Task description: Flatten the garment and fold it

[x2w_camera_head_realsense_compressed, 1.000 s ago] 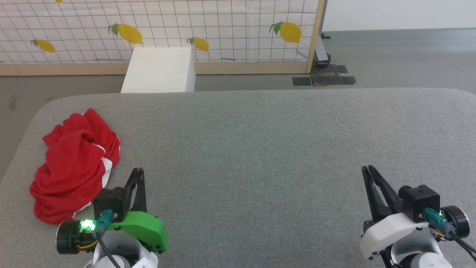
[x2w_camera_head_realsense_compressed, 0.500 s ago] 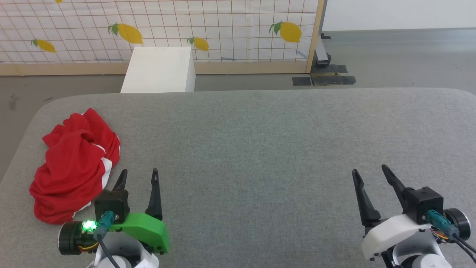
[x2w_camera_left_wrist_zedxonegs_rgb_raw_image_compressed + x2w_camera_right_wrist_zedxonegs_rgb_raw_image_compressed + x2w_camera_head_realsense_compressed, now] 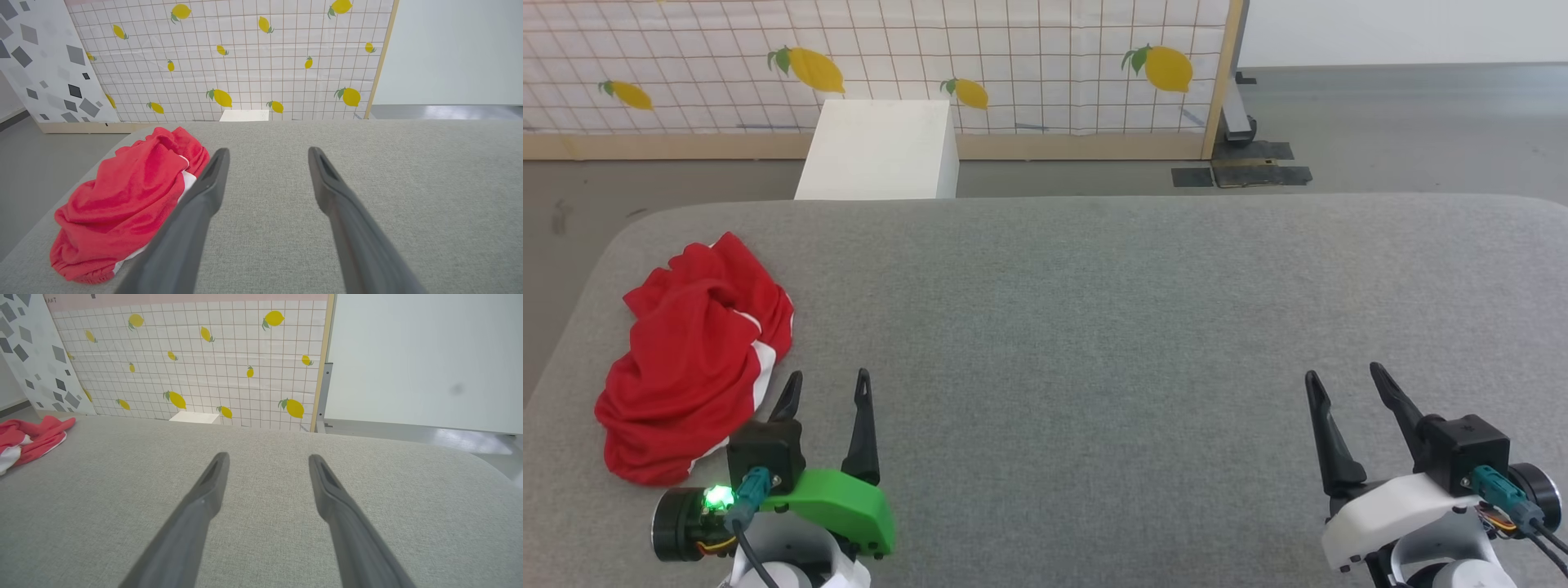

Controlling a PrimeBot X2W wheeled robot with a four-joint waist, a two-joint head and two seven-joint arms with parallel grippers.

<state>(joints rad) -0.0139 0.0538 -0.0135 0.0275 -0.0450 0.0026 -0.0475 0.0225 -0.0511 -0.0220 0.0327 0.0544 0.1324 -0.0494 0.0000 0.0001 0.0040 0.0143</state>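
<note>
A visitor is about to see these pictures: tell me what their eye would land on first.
Crumpled red shorts lie in a heap at the left end of the grey padded table. Near them the left gripper, and far right the right gripper, both hold their jaws open and empty. A lemon-print screen stands behind.

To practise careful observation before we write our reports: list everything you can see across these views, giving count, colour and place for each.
garment: one, red with white trim, crumpled at the table's left end
table: one, grey fabric top, across the foreground
box: one, white, on the floor behind the table
screen: one, white grid with yellow lemons, behind the box
panel: one, white with grey shapes, left of the screen
left gripper: one, dark, open, just right of the garment
right gripper: one, dark, open, over the table's right part
</note>
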